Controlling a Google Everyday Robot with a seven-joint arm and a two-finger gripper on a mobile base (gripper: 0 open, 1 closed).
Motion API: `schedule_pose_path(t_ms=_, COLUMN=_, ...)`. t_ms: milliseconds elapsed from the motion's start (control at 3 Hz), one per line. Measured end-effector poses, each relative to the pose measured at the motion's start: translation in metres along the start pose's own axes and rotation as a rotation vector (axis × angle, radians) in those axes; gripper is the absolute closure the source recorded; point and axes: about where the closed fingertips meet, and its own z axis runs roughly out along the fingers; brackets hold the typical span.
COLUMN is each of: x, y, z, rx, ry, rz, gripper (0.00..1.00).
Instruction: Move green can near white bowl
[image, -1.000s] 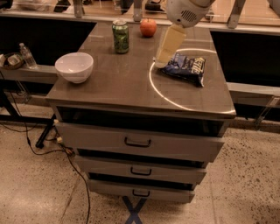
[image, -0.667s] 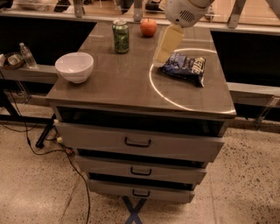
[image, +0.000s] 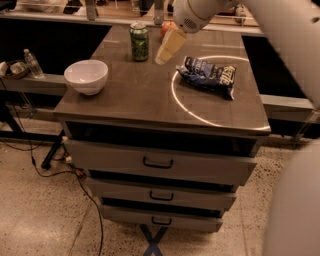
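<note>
This looks like a robotics lab or test space rather than a home: a grey drawer cabinet (image: 160, 167) serves as the worktop, standing on a speckled hard floor (image: 45, 220) with loose black cables (image: 31, 159) trailing beside it. A long ledge (image: 35, 84) at the left carries a water bottle (image: 33, 63). The gripper (image: 162, 57) on a white arm (image: 280, 30) hangs over the cabinet's far end, just right of the green can (image: 139, 42).
</note>
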Motion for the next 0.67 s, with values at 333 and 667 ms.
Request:
schedule_pose_path(t_ms=333, x=-0.004, y=-0.027, z=0.036, rx=0.037, ry=-0.057, rz=0.05, gripper=0.0)
schedule_pose_path(t_ms=667, x=-0.018, y=-0.034, z=0.079, rx=0.042, ry=-0.081, rz=0.106, gripper=0.0)
